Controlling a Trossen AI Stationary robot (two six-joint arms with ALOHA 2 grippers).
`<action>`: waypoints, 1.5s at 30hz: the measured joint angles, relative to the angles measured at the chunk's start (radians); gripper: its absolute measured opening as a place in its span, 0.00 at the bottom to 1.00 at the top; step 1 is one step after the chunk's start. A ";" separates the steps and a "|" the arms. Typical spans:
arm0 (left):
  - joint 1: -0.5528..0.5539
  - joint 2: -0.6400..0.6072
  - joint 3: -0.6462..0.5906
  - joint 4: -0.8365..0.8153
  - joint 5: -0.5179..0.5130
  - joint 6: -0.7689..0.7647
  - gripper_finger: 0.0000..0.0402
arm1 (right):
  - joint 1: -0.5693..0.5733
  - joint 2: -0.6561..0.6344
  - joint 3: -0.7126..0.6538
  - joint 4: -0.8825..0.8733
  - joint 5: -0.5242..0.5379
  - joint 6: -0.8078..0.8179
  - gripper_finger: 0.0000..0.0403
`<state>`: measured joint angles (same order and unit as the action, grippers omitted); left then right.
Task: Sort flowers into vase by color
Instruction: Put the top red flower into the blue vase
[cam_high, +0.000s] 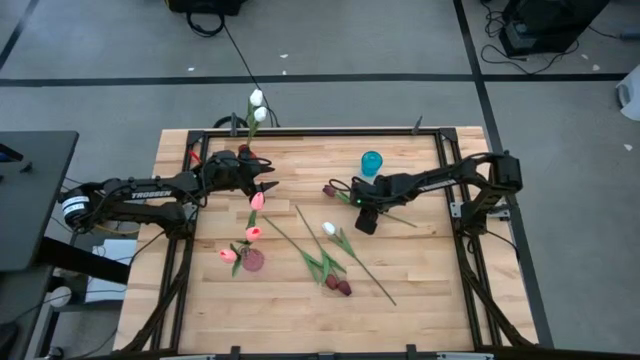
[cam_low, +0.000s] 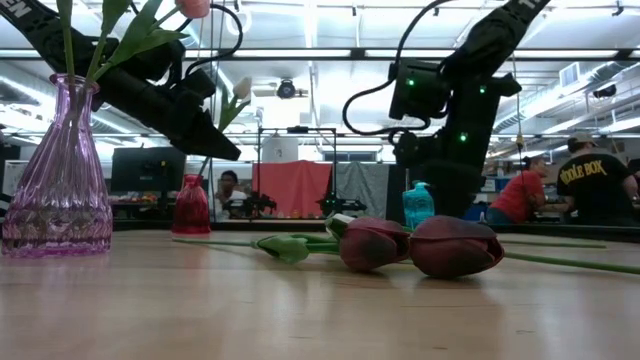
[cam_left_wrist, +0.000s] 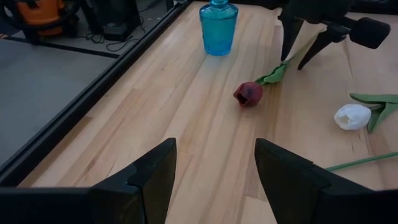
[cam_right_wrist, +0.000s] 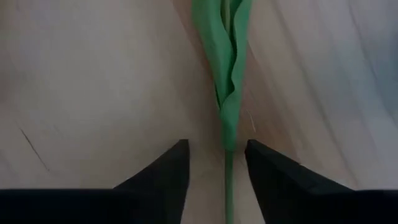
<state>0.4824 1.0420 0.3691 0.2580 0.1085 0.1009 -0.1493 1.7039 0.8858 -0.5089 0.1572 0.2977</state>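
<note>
A maroon tulip (cam_high: 329, 189) lies on the table near the blue vase (cam_high: 371, 163), its head (cam_left_wrist: 248, 94) toward the left and its stem running right. My right gripper (cam_right_wrist: 216, 162) points down over that stem (cam_right_wrist: 228, 180), open, one finger on each side just below the leaf (cam_right_wrist: 227, 62), touching neither. My left gripper (cam_left_wrist: 216, 162) hangs open above the table's far left part, holding nothing. A white tulip (cam_high: 329, 229) and two maroon tulips (cam_high: 340, 287) lie flat mid-table. Pink tulips stand in the pink vase (cam_high: 253, 260), white ones in the red vase (cam_low: 191, 205).
The blue vase stands just beyond my right gripper (cam_high: 367, 218), toward the far edge. Loose stems cross the table's middle (cam_high: 340, 250). The pink vase (cam_low: 57, 180) stands near the front left. A black frame rail (cam_high: 300, 131) runs along the table's far edge. People sit beyond the table.
</note>
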 joint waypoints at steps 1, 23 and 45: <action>0.000 0.000 0.000 -0.001 0.000 0.000 0.56 | -0.003 0.004 0.002 0.002 -0.007 0.004 0.38; 0.000 0.000 0.000 -0.001 0.000 0.001 0.56 | -0.150 -0.286 -0.072 0.592 0.066 -0.231 0.02; 0.000 0.000 -0.013 0.009 0.000 0.000 0.56 | -0.347 -0.359 -0.072 0.867 0.061 -0.444 0.02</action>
<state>0.4824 1.0416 0.3557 0.2673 0.1085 0.1006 -0.4961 1.3447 0.8143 0.3580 0.2184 -0.1461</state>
